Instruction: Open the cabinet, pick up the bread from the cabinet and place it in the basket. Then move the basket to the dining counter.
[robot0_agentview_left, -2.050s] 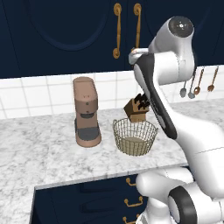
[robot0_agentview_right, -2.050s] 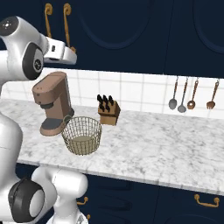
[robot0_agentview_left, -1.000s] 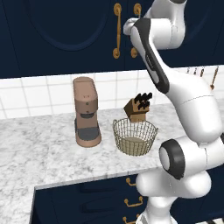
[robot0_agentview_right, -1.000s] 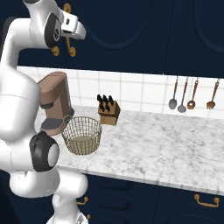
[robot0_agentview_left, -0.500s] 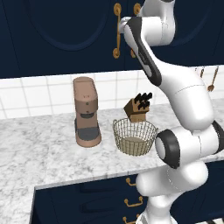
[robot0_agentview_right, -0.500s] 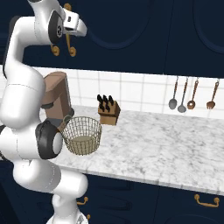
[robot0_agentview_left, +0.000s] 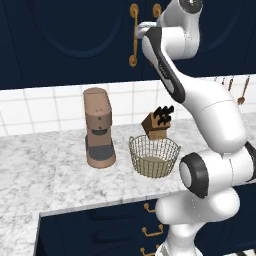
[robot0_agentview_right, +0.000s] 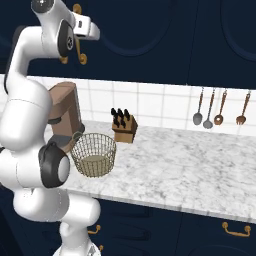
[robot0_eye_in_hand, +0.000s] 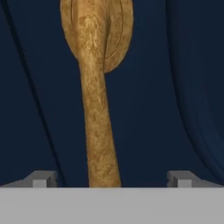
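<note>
Beside the basket (robot0_agentview_left: 154, 155) stand a coffee machine (robot0_agentview_left: 98, 128) and knife block (robot0_agentview_left: 157, 123).

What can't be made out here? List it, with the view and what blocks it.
- The bread: behind the closed doors of the cabinet in both base views.
- The brass handle: its lower end is cut off at the bottom of the hand view.
- The gripper: open, but in the left base view the arm covers it.
- The coffee machine: partly behind the arm in the right base view.
</note>
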